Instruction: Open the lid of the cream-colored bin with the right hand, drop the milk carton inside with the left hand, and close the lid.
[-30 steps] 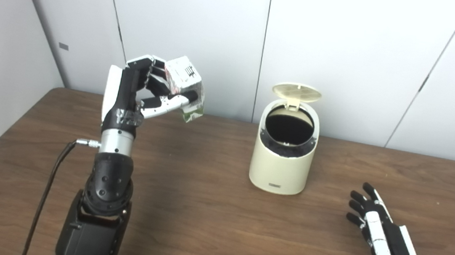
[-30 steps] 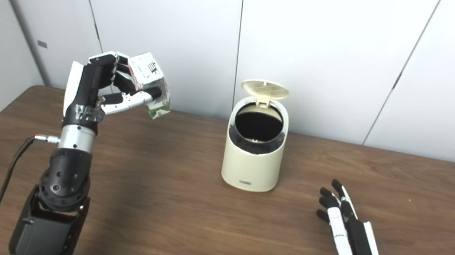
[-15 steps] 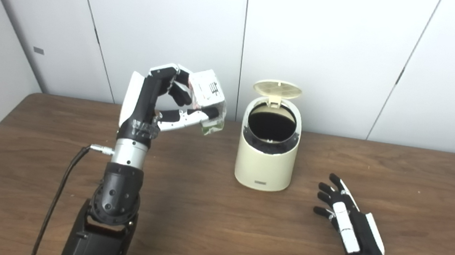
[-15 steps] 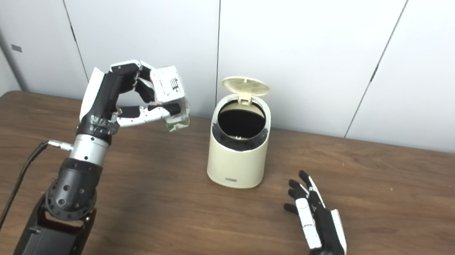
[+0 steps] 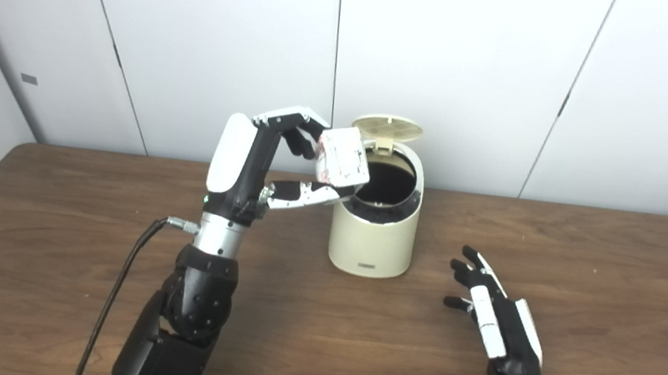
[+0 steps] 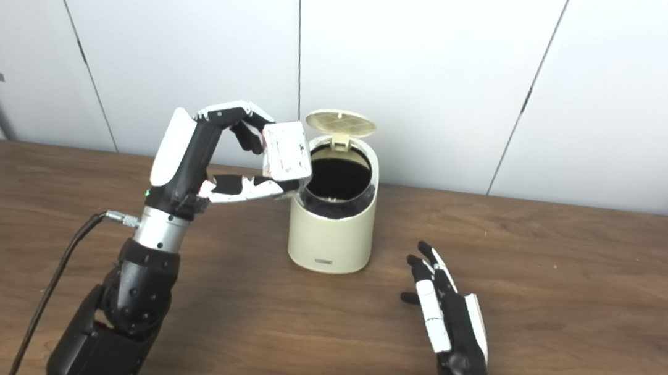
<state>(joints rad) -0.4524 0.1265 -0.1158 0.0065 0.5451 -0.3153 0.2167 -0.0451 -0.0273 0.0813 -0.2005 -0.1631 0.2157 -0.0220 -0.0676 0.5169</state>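
- Plain white wall panels back a brown wooden table [image 5: 306,334], and from the left eye view the cream-colored bin [image 5: 373,241] stands near the middle with its lid [image 5: 387,127] tipped up and back, the dark mouth open.
- Same view: the left hand [image 5: 268,162] is clamped on the milk carton [image 5: 343,160], which hangs tilted at the bin's near-left rim, not clearly over the hole.
- Same view: the right hand [image 5: 497,316] lies low over the table to the bin's right, fingers spread, holding nothing.
- From the right eye view, the carton [image 6: 285,152] overlaps the rim edge, with the thumb underneath it.
- I'd worry that letting go now clips the carton on the rim and tumbles it onto the table, or that the hand nudges the light bin [image 6: 330,230] sideways.
- Bumping the upright lid [image 6: 341,122] could also snap it down early.
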